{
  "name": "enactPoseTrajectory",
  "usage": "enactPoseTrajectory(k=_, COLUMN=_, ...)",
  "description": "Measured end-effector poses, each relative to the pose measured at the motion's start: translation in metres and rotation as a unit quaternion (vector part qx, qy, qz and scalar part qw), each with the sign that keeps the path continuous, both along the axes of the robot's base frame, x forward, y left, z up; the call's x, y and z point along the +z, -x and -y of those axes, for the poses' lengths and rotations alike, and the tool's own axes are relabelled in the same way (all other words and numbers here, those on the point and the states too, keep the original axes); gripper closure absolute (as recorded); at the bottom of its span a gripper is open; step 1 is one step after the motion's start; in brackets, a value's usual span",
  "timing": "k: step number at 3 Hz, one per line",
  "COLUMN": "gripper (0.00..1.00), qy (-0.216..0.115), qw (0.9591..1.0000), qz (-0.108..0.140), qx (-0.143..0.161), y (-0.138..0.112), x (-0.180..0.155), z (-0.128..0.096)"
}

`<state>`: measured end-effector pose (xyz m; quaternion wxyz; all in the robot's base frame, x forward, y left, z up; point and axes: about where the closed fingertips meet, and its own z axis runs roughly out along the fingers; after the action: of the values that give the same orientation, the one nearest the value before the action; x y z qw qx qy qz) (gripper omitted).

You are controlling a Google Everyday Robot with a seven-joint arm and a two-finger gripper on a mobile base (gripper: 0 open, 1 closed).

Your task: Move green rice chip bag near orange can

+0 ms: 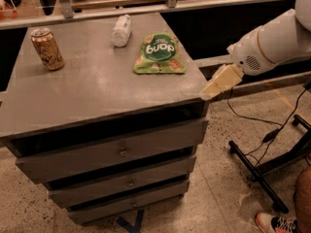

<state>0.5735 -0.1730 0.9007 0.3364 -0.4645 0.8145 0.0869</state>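
The green rice chip bag (159,54) lies flat on the grey cabinet top (92,96), toward its back right. The orange can (47,49) stands upright at the back left, well apart from the bag. My gripper (210,92) hangs at the end of the white arm (272,42), at the cabinet's front right corner, to the right of the bag and in front of it. It holds nothing.
A clear plastic bottle (121,30) lies on its side at the back, left of the bag. The cabinet has three drawers (121,152) below. A black stand base (257,174) and cables lie on the floor at right. A shoe (274,223) shows at bottom right.
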Motion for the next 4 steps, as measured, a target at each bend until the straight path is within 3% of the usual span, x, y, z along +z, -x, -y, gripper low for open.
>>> enactPoseTrajectory(k=2, gripper=0.0, qy=-0.092, qw=0.9955, qz=0.021, qx=0.006, y=-0.059, x=0.0, z=-0.027)
enactPoseTrajectory(k=3, gripper=0.0, qy=-0.092, qw=0.9955, qz=0.021, qx=0.006, y=-0.059, x=0.0, z=-0.027)
enactPoseTrajectory(k=4, gripper=0.0, qy=-0.092, qw=0.9952, qz=0.031, qx=-0.015, y=-0.067, x=-0.01, z=-0.037)
